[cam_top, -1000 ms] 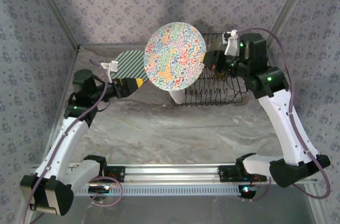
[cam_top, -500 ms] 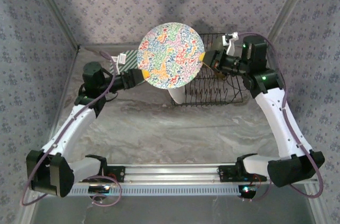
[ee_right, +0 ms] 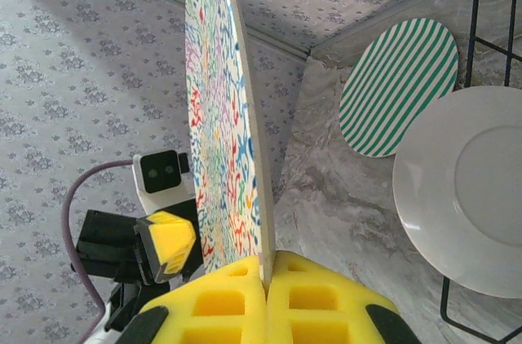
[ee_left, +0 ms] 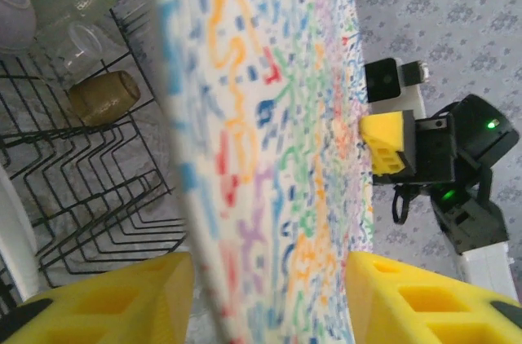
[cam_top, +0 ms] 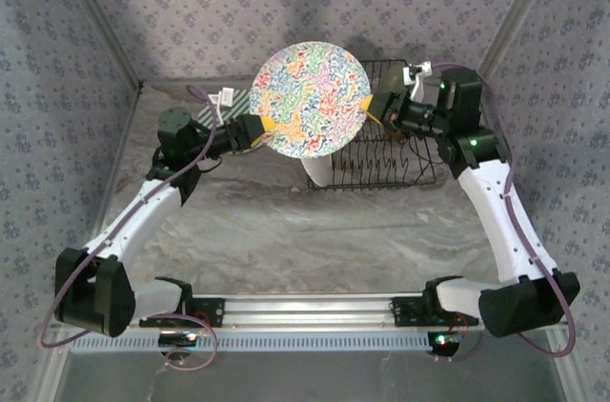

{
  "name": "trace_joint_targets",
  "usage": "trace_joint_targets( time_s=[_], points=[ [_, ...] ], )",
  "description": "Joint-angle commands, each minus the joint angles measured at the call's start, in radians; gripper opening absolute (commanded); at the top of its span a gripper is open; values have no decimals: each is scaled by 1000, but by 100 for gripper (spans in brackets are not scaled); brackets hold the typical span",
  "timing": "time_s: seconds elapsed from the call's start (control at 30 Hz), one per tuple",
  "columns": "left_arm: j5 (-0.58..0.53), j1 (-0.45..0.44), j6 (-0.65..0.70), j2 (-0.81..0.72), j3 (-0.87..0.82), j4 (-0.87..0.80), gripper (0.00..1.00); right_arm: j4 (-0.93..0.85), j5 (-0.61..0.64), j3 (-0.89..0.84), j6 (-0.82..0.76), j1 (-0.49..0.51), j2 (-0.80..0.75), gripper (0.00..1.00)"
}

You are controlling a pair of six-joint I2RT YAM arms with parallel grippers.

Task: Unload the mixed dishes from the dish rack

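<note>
— From above, where is the squiggle plate (cam_top: 310,99)?
— It is in the air between the two claws. The right claw (cam_top: 375,107) is clamped on its right rim, and the left claw (cam_top: 260,131) sits at its lower left rim. The dish rack (cam_top: 396,159) lies just below the right claw, with a white plate (cam_top: 324,171) at its left end.

— And the left wrist camera?
— The left claw (ee_left: 269,299) has its jaws apart, one yellow pad (ee_left: 114,303) on each side of the plate's rim. I cannot tell whether they touch it. The plate rises away from the claw. Left of it is the rack, holding a tan cup (ee_left: 104,97).

— The right wrist camera?
— The right claw (ee_right: 267,279) has its pads pressed onto the rim, and the plate stands edge-on straight out of them. To the claw's right a green-striped plate (ee_right: 400,83) lies on the table (ee_right: 326,189), with the white plate nearer.
</note>
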Motion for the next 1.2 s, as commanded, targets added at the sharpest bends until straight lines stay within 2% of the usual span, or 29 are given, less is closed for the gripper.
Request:
trace_joint_targets(
  time_s=[0.0,0.5,0.7,0.87,1.0,1.1,1.17],
  points=[
    [-22,-5,-44,-4,19,84,46,86,-48,-1,26,-9,-32,0],
    [-74,-7,-100,-9,14,116,19,132,-57,-41,56,-16,-29,0],
    [-94,-12,-119,-10,15,127,0,182,-64,-67,89,-16,-21,0],
    [-129,-14,-105,-25,15,72,0,201,-75,-79,108,-16,-10,0],
    [-136,-14,-102,-30,11,67,0,231,-81,-90,121,-17,-12,17],
    [-140,-14,-104,-30,9,66,0,262,-89,-104,133,-18,-14,39],
    [-142,-15,-105,-30,9,66,0,282,-89,-114,140,-19,-20,62]
  ],
)
